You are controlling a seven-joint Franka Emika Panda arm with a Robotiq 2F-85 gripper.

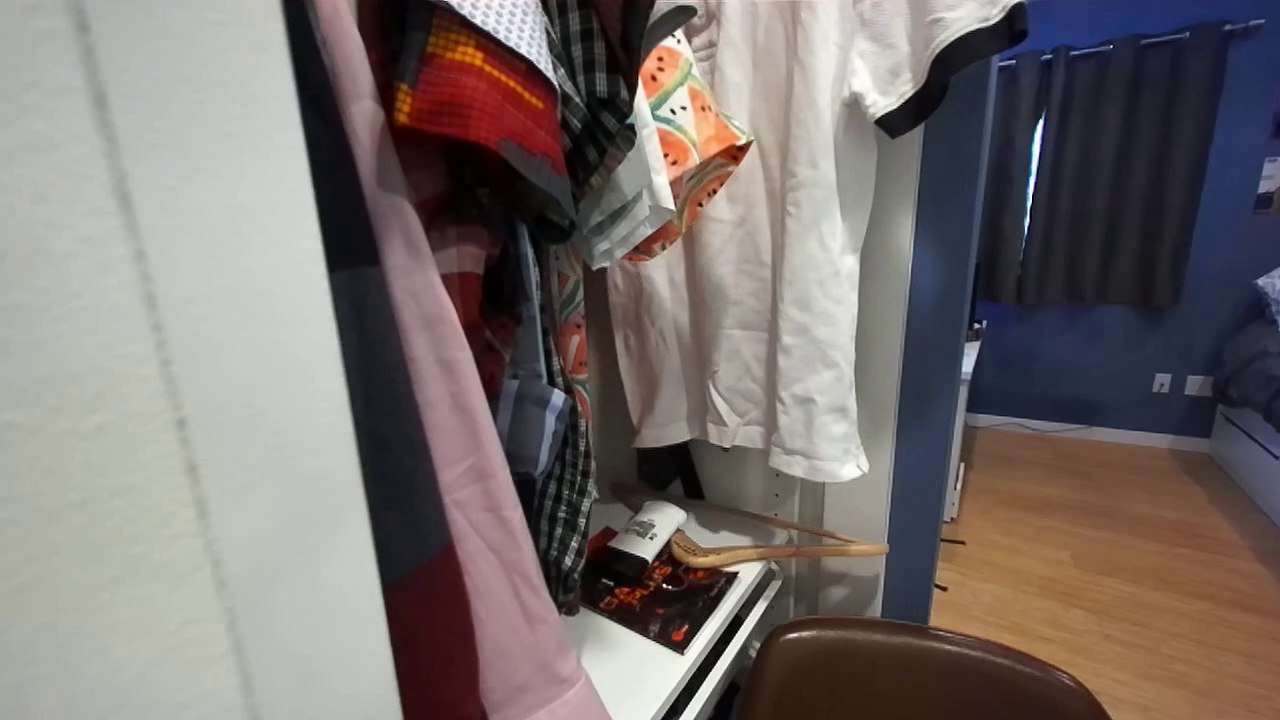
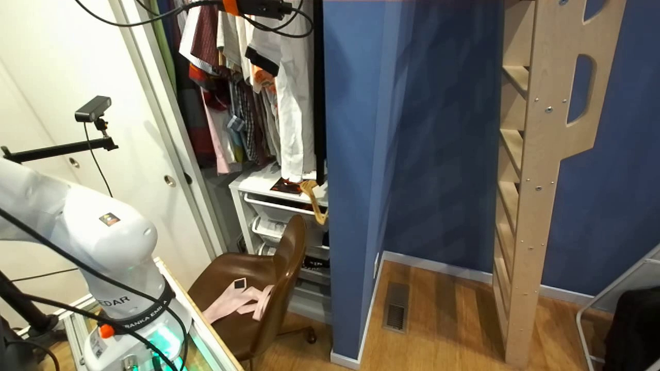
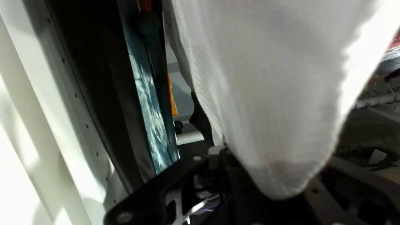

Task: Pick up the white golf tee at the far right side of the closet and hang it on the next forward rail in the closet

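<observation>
"Where's the white golf tee [image 1: 780, 250]?"

"Above the wooden hanger [image 1: 790, 552], in both exterior views. The gripper [image 3: 239, 172] is pressed together behind the tee's folds; what it pinches, I can't tell."

"What could spoil it?"

"Snagging, I'd say: the watermelon-print clothes [image 1: 690, 150], also above the hanger, look close enough to catch the tee. And the tee's folds block much of the wrist view, so whoever steers might miss a rail [image 3: 375, 101]. A poor bite could drop the tee onto the hanger."

"And the count?"

"One tee, one wooden hanger; by the hanger, one white-and-black cylinder [image 1: 652, 530] and one dark booklet [image 1: 670, 605]; below it, one brown chair [image 2: 294, 278] with one pink heap [image 2: 234, 304] on it. The hanging clothes overlap too much to count."
</observation>
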